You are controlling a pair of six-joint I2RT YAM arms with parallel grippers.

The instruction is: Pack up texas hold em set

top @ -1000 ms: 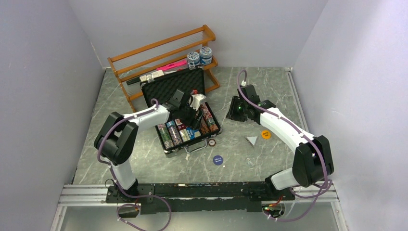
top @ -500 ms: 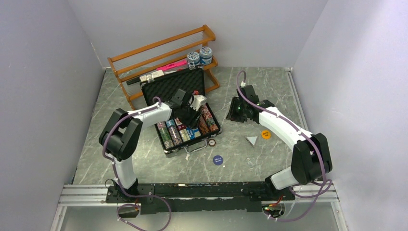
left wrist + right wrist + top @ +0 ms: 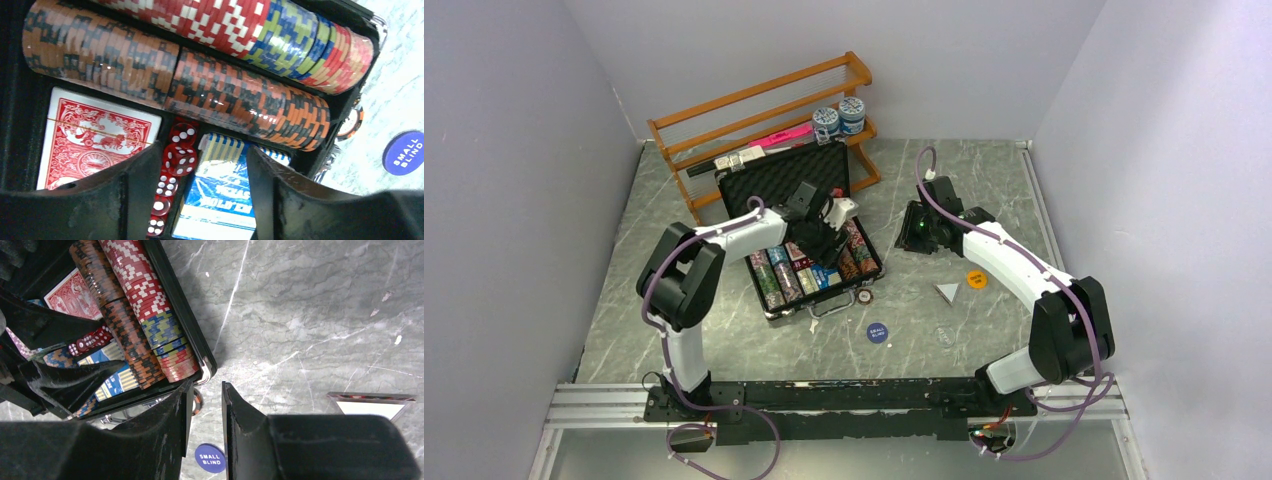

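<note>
The black briefcase [image 3: 770, 309] lies open, its foam lid [image 3: 784, 176] up at the back. Inside it are chip stacks [image 3: 240, 95], a red card deck [image 3: 95, 140], a blue card deck [image 3: 220, 200] and a row of red dice [image 3: 177, 155]. My left gripper [image 3: 824, 232] hangs open and empty inside the case, its jaws straddling the dice and blue deck [image 3: 202, 155]. My right gripper [image 3: 919, 228] hovers over the table right of the case, jaws a narrow gap apart and empty [image 3: 205, 390]. A blue "small blind" disc [image 3: 877, 332], an orange disc [image 3: 976, 279] and a loose chip [image 3: 865, 295] lie on the table.
The orange wooden rack [image 3: 754, 120] stands behind the case with two blue-and-white jars [image 3: 839, 118] and a pink item on it. A white triangular piece [image 3: 947, 291] and a clear disc [image 3: 944, 335] lie right of the case. Walls close in on three sides.
My left gripper has come down a little and its elbow has swung in. The right arm has barely moved.
</note>
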